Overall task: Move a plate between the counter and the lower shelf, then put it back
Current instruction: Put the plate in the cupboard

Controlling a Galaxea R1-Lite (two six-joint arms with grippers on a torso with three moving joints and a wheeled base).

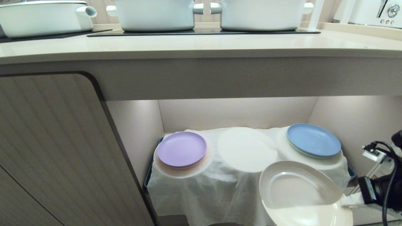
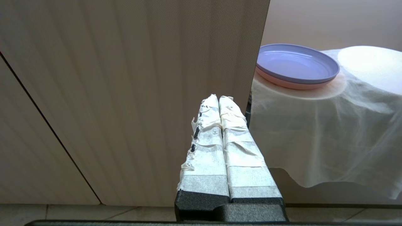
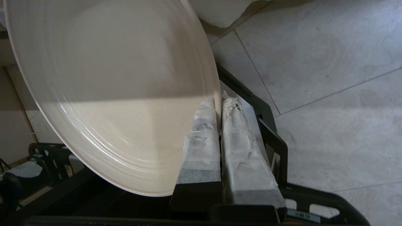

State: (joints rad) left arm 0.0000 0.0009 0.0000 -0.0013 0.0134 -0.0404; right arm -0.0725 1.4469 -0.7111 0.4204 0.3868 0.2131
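Note:
The cream plate (image 1: 301, 194) hangs tilted in front of the lower shelf (image 1: 238, 116), out past the cloth's front edge and below the counter (image 1: 188, 47). My right gripper (image 1: 345, 201) is shut on the plate's right rim. In the right wrist view the plate (image 3: 119, 94) fills much of the left half of the frame and its thin rim sits pinched between the taped fingers (image 3: 201, 138) of the right gripper (image 3: 220, 102). My left gripper (image 2: 219, 99) is shut on nothing, parked low in front of the ribbed cabinet door (image 2: 125, 94).
A lilac plate (image 1: 181, 149) sits on the shelf's left pad and a blue plate (image 1: 313, 140) on the right pad; the middle pad (image 1: 246, 149) is bare white cloth. White pots (image 1: 154, 14) stand on the counter's black panel. Tiled floor (image 3: 329, 78) lies below.

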